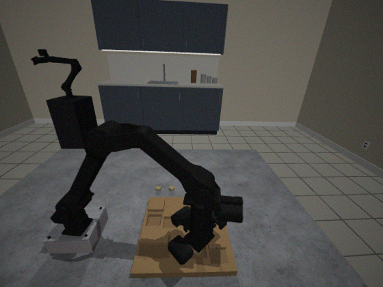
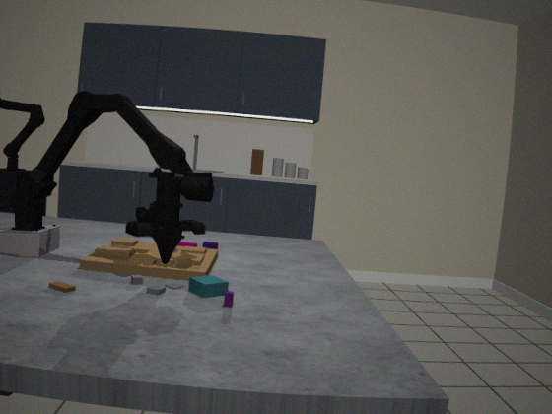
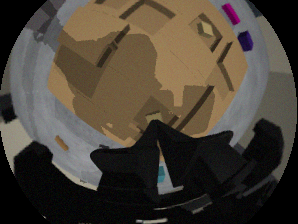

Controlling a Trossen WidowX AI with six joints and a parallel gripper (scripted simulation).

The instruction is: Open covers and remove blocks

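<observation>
The tan puzzle board (image 1: 147, 268) (image 2: 94, 264) (image 3: 172, 60) lies flat under the arm. My gripper (image 1: 199, 251) (image 2: 165, 261) (image 3: 154, 122) is shut and empty, its tips low over the board's near part. A pale yellow block (image 3: 154, 116) shows in a well just beyond the tips. Another pale block (image 3: 205, 29) sits in an uncovered well. A square well (image 1: 154, 220) looks empty. A raised cover (image 2: 124, 241) stands at the board's far left in the exterior view. Two small yellow blocks, one (image 1: 158, 188) left and one (image 1: 172, 188) right, rest on the table behind the board. The arm and its shadow hide other covers.
A teal box (image 2: 208, 286) (image 3: 161, 174), a purple piece (image 2: 229, 299), an orange piece (image 2: 62, 286) (image 3: 61, 143) and grey pieces (image 2: 156, 290) lie before the board in the exterior view. A magenta bar (image 2: 187, 244) (image 3: 231, 13) and a dark purple block (image 2: 210, 245) (image 3: 245, 41) lie behind it.
</observation>
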